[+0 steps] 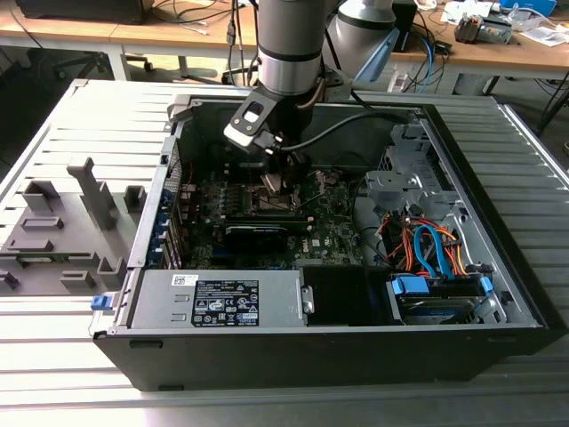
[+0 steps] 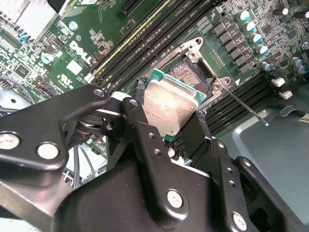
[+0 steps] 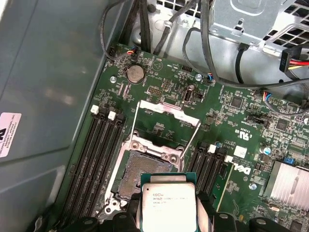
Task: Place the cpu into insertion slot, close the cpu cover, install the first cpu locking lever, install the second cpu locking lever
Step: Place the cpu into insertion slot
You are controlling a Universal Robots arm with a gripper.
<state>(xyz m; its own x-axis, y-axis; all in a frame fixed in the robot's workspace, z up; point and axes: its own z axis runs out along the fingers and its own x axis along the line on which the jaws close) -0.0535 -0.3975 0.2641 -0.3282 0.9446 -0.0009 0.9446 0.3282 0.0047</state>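
In the exterior view we see the gripper [image 1: 274,178] reaching down inside the open case [image 1: 356,351], close above the board [image 1: 333,236].

In the second wrist view our gripper [image 2: 170,123] pinches the cpu [image 2: 174,101] by two opposite edges, silver top towards the camera. The slot [image 2: 188,72] lies just beyond the chip and is partly hidden by it. One lever [image 2: 241,104] sticks out past it.

In the first wrist view the cpu [image 3: 169,205] sits between the fingers [image 3: 206,220], overlapping the slot [image 3: 130,169]; we cannot tell whether they touch. Farther ahead the cover [image 3: 169,108] stands flipped open, with both levers [image 3: 131,121] swung free.
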